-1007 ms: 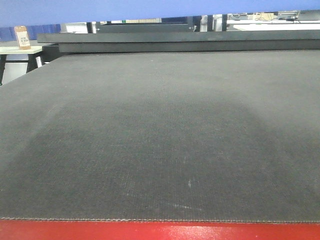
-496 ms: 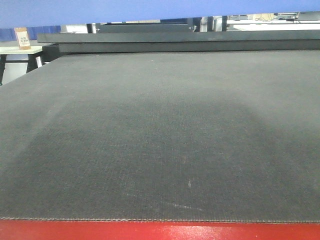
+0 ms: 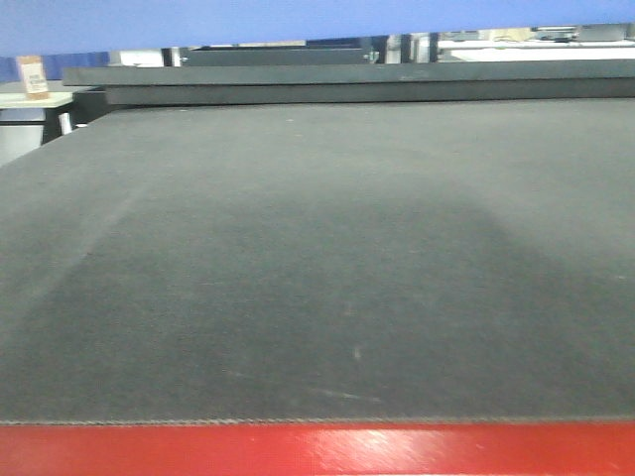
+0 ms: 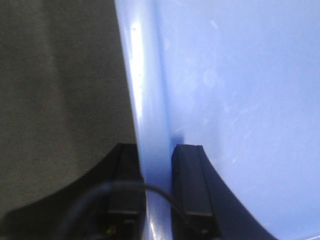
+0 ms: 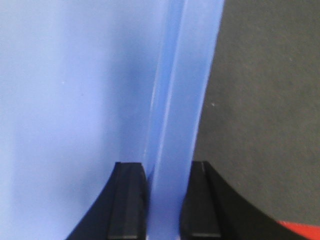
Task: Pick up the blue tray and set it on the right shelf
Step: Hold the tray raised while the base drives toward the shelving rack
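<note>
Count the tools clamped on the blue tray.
2. The left tool pinches the left rim of the blue tray. The right tool pinches its right rim. Neither appears in the front view.

We find the tray (image 4: 240, 100) above the counter (image 3: 317, 248). The left tool (image 4: 156, 150) clamps its left rim and the right tool (image 5: 167, 167) its right rim, each with one finger inside the wall and one outside.
</note>
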You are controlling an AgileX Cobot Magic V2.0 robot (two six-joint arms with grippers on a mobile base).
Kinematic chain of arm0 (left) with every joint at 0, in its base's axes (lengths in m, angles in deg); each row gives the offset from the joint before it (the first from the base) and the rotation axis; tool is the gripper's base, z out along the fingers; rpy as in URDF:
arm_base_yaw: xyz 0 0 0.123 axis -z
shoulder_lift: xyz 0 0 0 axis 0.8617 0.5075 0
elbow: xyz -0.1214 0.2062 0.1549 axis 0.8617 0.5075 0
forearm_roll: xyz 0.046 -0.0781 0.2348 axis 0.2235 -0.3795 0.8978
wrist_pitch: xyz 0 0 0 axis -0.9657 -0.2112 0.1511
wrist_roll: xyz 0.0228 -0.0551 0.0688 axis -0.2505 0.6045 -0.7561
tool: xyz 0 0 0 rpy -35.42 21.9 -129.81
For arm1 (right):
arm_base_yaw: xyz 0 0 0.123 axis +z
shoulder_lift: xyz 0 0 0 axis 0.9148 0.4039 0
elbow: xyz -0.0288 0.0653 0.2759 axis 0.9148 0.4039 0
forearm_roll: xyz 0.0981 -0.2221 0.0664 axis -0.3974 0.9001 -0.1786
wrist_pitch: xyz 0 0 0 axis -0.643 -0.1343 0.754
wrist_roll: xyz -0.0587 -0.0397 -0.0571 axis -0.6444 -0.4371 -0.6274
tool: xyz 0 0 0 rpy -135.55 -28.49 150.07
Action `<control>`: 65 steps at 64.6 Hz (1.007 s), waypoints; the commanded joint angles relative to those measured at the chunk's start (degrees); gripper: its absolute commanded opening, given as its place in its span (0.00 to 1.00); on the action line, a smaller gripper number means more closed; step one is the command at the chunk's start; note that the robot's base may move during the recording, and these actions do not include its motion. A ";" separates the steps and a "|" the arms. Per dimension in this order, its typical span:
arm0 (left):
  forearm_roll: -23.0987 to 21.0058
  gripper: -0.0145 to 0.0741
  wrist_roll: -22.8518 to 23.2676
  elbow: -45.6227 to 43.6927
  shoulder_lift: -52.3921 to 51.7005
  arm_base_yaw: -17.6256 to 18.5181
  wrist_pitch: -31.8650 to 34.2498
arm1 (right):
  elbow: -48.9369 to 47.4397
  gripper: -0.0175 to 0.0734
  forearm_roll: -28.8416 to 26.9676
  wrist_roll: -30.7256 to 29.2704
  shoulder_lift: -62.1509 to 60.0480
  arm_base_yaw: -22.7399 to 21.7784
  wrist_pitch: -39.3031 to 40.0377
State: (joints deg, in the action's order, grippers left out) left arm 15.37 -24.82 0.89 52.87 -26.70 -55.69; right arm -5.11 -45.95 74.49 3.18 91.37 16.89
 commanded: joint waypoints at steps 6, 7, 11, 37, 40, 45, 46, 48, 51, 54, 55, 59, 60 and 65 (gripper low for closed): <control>-2.44 0.11 -2.07 -1.91 -1.89 0.91 -2.26 | -1.51 0.25 0.64 -1.37 -1.52 0.02 3.87; -2.44 0.11 -2.07 -1.91 -1.89 0.91 -2.26 | -1.51 0.25 0.64 -1.37 -1.52 0.02 3.87; -2.44 0.11 -2.07 -1.91 -1.89 0.91 -2.26 | -1.51 0.25 0.64 -1.37 -1.45 0.02 3.87; -3.32 0.11 -2.07 -1.91 -1.89 0.91 -2.26 | -1.51 0.25 0.64 -1.37 -1.45 0.02 3.87; -3.32 0.11 -2.07 -1.91 -1.89 0.91 -2.26 | -1.51 0.25 0.64 -1.37 -1.45 0.02 3.87; -3.42 0.11 -2.07 -1.91 -1.89 0.91 -2.26 | -1.51 0.25 0.64 -1.37 -1.45 0.02 3.87; -3.42 0.11 -2.07 -1.91 -1.89 0.91 -2.26 | -1.51 0.25 0.64 -1.37 -1.45 0.02 3.87; -3.42 0.11 -2.07 -1.91 -1.89 0.91 -2.26 | -1.51 0.25 0.64 -1.37 -1.45 0.02 3.87; -3.42 0.11 -2.07 -1.91 -1.89 0.91 -2.26 | -1.51 0.25 0.64 -1.37 -1.45 0.02 3.87; -3.42 0.11 -2.07 -1.91 -1.89 0.91 -2.26 | -1.51 0.25 0.64 -1.37 -1.45 0.02 3.87; -3.42 0.11 -2.07 -1.91 -1.89 0.91 -2.26 | -1.51 0.25 0.64 -1.37 -1.45 0.02 3.87; -3.42 0.11 -2.07 -1.91 -1.89 0.91 -2.26 | -1.51 0.25 0.64 -1.37 -1.45 0.02 3.87; -3.42 0.11 -2.07 -1.91 -1.89 0.91 -2.26 | -1.51 0.25 0.64 -1.37 -1.45 0.02 3.75; -3.42 0.11 -2.07 -1.91 -1.89 0.91 -2.26 | -1.51 0.25 0.64 -1.37 -1.45 0.02 3.75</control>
State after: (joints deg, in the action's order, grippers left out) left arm 14.82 -24.82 0.89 52.87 -26.70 -55.72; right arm -5.08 -45.62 74.49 3.18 91.37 16.89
